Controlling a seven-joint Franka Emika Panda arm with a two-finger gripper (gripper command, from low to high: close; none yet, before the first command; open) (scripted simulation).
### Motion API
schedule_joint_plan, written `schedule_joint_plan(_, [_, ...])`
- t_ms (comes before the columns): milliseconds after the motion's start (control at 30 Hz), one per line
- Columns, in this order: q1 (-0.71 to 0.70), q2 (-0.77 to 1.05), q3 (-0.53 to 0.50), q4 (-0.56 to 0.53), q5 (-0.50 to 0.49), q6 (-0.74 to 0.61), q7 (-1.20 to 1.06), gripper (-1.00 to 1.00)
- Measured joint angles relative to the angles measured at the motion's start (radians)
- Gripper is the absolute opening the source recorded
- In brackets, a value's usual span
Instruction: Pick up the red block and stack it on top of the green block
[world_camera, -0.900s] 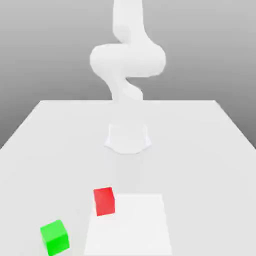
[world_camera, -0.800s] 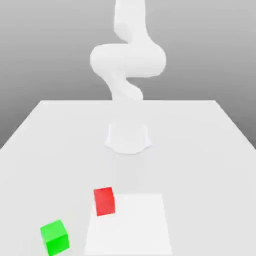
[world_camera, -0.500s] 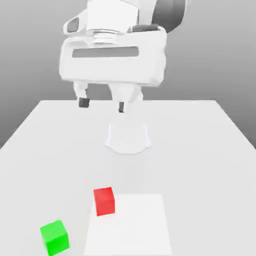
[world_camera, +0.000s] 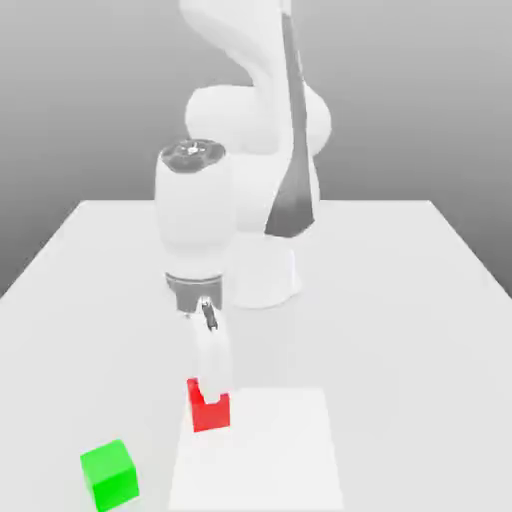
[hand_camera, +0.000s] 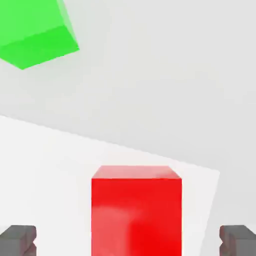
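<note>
Since the small bright-green matte cube sits alone at the table's near edge with nothing on top of it, no stacking has taken place and nearly the whole task lies ahead. A little beyond that green block, and toward the exterior view's right of it, the small bright-red matte cube rests on the white table, on the corner of a paler square patch. The two cubes are apart, not touching. Directly above the red block hangs the arm's claw, pointing down, with its lower end overlapping the cube's top edge in the exterior view. The hand view shows the claw spread wide, one dark fingertip on each side of the red block with clear gaps between pad and face, so nothing is gripped. I judge the approach nearly finished; closing on the red block, lifting, carrying it over the green block and setting it down remain. Farther back stands the white robot arm on its base.
</note>
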Motion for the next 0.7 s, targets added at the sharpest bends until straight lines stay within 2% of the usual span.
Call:
schedule_joint_plan(133, [0.055, 0.108, -0.075, 0.014, -0.083, 0.09, 0.061, 0.0])
schedule_joint_plan(167, [0.072, 0.132, -0.095, 0.016, -0.096, 0.11, 0.07, -1.0])
schedule_joint_plan(400, [0.075, 0.136, -0.098, 0.017, -0.1, 0.116, 0.072, -1.0])
schedule_joint_plan(700, [0.047, -0.084, -0.029, -0.015, 0.06, -0.069, -0.043, -1.0])
